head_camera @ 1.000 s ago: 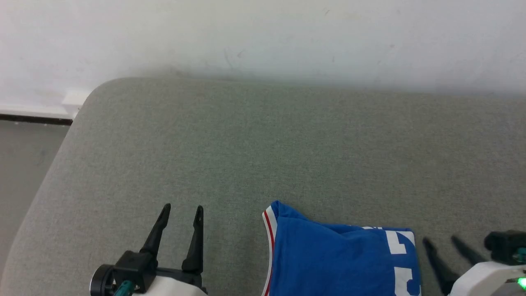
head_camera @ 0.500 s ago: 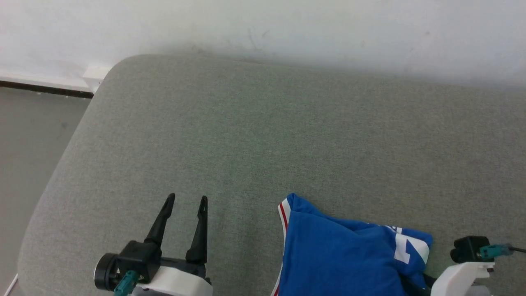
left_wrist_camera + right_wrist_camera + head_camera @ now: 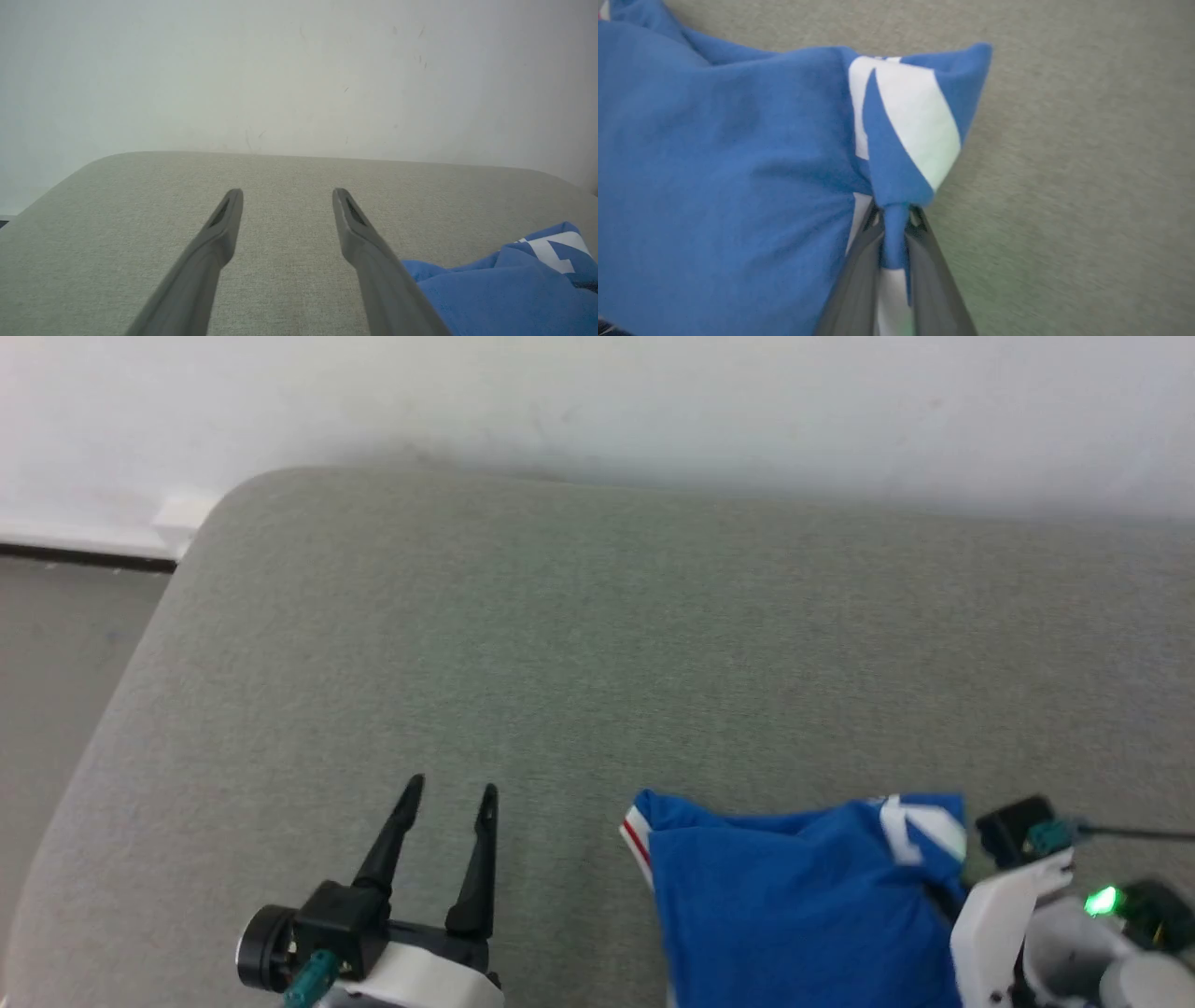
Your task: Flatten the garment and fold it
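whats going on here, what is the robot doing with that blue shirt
A robot is working on a blue jersey lying on a grey padded surface. Its right gripper is shut on a fold at the jersey's white-printed edge. Its left gripper hangs open beside the jersey, holding nothing. The jersey is already folded into a rough rectangle.

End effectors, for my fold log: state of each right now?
Left end effector: open, holding nothing.
Right end effector: shut on the garment.

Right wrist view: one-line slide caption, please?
Right end effector pinches a bunched edge of the blue jersey lying on the grey cushion.
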### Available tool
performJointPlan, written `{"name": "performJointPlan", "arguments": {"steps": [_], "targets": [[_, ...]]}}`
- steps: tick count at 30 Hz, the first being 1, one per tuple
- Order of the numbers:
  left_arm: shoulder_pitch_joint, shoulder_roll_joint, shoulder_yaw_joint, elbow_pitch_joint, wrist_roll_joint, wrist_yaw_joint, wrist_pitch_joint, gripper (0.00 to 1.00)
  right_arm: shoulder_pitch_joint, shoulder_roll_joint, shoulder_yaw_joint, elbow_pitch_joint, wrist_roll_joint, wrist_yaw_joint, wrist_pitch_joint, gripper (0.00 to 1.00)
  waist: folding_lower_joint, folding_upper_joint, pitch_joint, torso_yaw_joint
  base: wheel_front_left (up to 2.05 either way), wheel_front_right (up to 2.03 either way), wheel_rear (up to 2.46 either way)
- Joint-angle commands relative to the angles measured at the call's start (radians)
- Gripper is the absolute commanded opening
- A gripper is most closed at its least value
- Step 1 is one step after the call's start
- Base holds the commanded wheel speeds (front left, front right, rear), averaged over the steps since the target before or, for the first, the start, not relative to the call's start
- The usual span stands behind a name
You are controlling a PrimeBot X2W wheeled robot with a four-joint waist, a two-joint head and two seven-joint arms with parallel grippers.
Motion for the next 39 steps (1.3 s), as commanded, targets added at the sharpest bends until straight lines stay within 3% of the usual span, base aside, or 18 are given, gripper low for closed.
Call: {"name": "performJointPlan", "arguments": {"steps": [1, 8, 12, 18, 24, 30, 39], "targets": [[-0.013, -0.002, -0.015, 0.001, 0.004, 0.001, -0.005, 1.0, -0.055, -0.054, 0.01, -0.003, -0.039, -0.003, -0.005, 0.0, -0.0001, 0.0, -0.009, -0.094, 0.0, 0.0, 0.0], [-0.086, -0.002, -0.083, 0.0, -0.007, 0.003, -0.005, 1.0, -0.258, -0.3, 0.115, -0.018, -0.133, -0.003, -0.001, 0.0, -0.0001, 0.0, 0.078, -0.267, 0.0, 0.0, 0.0], [-0.154, -0.002, -0.125, 0.003, 0.018, 0.001, -0.005, 1.0, -0.356, -0.429, 0.17, 0.012, -0.129, -0.003, -0.016, 0.0, -0.0001, 0.0, 0.167, -0.339, 0.0, 0.0, 0.0], [-0.269, -0.002, -0.182, 0.013, 0.074, -0.022, -0.005, 1.0, -0.471, -0.576, 0.181, 0.148, -0.123, -0.003, -0.103, 0.0, -0.0001, 0.0, 0.327, -0.379, 0.0, 0.0, 0.0], [-0.349, -0.001, -0.203, 0.01, 0.093, -0.032, -0.005, 1.0, -0.533, -0.678, 0.118, 0.354, -0.097, -0.003, -0.228, 0.0, -0.0001, 0.0, 0.438, -0.359, 0.0, 0.0, 0.0], [-0.39, 0.004, -0.204, 0.0, 0.099, -0.032, -0.005, 1.0, -0.597, -0.72, 0.03, 0.57, -0.141, -0.003, -0.381, 0.0, -0.0001, 0.0, 0.503, -0.321, 0.0, 0.0, 0.0], [-0.404, 0.003, -0.205, -0.005, 0.086, -0.02, -0.005, 1.0, -0.699, -0.671, -0.066, 0.776, -0.236, -0.003, -0.494, 0.0, -0.0001, 0.0, 0.533, -0.279, 0.0, 0.0, 0.0]]}}
